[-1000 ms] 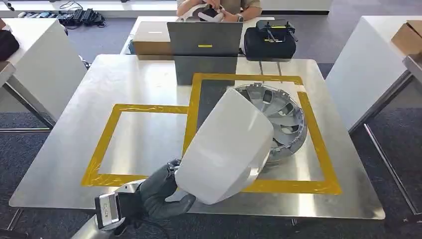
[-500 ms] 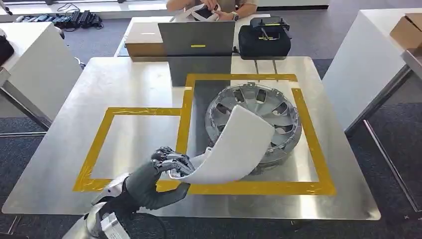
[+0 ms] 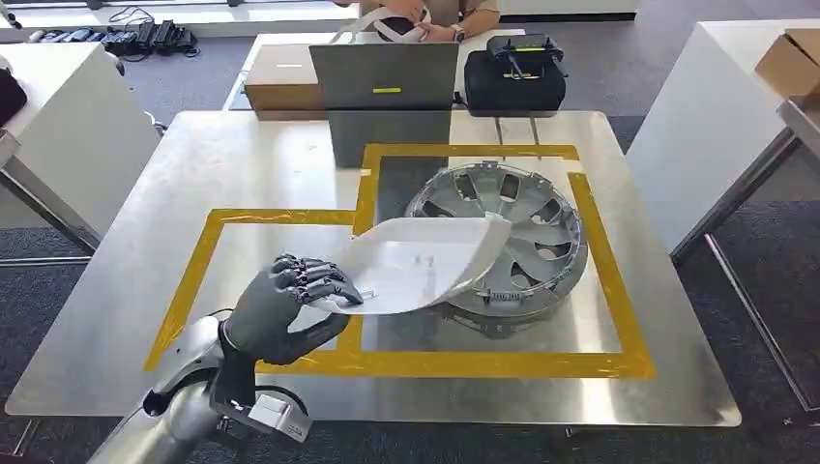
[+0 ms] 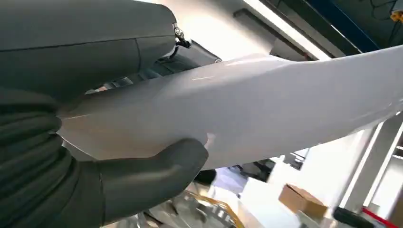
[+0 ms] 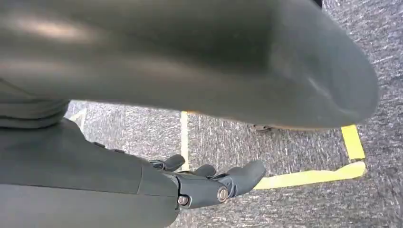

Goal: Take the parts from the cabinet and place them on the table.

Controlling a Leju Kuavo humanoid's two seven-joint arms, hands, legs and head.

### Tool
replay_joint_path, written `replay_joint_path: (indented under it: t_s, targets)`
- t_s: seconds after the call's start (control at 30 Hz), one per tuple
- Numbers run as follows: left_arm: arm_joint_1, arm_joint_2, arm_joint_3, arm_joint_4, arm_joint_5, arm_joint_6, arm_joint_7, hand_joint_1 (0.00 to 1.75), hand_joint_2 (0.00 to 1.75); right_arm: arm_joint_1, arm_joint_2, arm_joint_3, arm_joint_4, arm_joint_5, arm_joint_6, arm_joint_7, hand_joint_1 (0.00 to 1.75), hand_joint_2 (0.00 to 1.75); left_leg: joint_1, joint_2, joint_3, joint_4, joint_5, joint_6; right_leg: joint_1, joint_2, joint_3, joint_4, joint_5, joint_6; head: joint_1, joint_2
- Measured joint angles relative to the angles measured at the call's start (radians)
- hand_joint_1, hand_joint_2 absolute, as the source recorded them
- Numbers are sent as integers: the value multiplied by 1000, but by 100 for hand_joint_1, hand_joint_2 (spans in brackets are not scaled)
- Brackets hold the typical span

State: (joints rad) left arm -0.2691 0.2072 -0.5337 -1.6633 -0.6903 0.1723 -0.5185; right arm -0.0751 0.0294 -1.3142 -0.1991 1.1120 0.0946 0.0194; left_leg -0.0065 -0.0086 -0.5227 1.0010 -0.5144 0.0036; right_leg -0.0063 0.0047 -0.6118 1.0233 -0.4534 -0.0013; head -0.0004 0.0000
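Our left hand (image 3: pixel 280 307) grips the white panel (image 3: pixel 416 274) above the bench (image 3: pixel 145 242), its far edge over the hubcap (image 3: pixel 527 227); our right hand (image 5: pixel 209 183) hangs with fingers loosely apart, holding nothing.

Beyond the table's far edge stood an open grey laptop (image 3: pixel 387 75) with a yellow sticker on its lid. A brown cardboard box (image 3: pixel 280 82) sat just left of it, a black bag (image 3: pixel 514 82) just right. A person's hands (image 3: pixel 411 17) held a white object behind them. Another cardboard box (image 3: pixel 788 60) lay at far right.
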Motion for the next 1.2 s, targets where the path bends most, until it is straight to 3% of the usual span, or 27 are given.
replay_joint_path:
  t_s: [0.13, 0.27, 0.63, 0.93, 1.2]
  targets:
    - [-50, 44, 14, 70, -60, 80, 23, 175, 175, -1, 1, 0, 0, 6, 4, -3, 0, 0, 0, 0, 1, 0, 0, 0, 0, 0, 0, 0, 0, 0, 0, 0]
    - [-100, 67, 26, 163, -99, 104, 53, 175, 175, -1, 1, 0, 0, 6, 6, -2, 0, 0, 0, 0, 1, 0, 0, 0, 0, 0, 1, 0, 0, 0, 0, 0]
    - [-214, 71, 58, 590, -295, 260, 121, 175, 175, -1, 2, 0, 0, 6, 3, 3, 0, 0, 0, 1, 3, 0, 0, 0, 0, 1, 2, 0, 0, 0, 0, 0]
    - [-280, 71, 112, 945, -315, 303, 105, 175, 175, -2, 3, 0, 0, 6, -2, 10, 0, 0, 0, 1, 3, 0, 0, -1, 1, 2, 2, 0, 0, 0, 0, 0]
    - [-307, 70, 145, 1080, -330, 328, 110, 175, 175, -1, 3, 0, 0, 6, -6, 11, 0, 0, 0, 1, 3, 0, 0, 0, 1, 2, 2, 0, 0, 0, 0, 0]
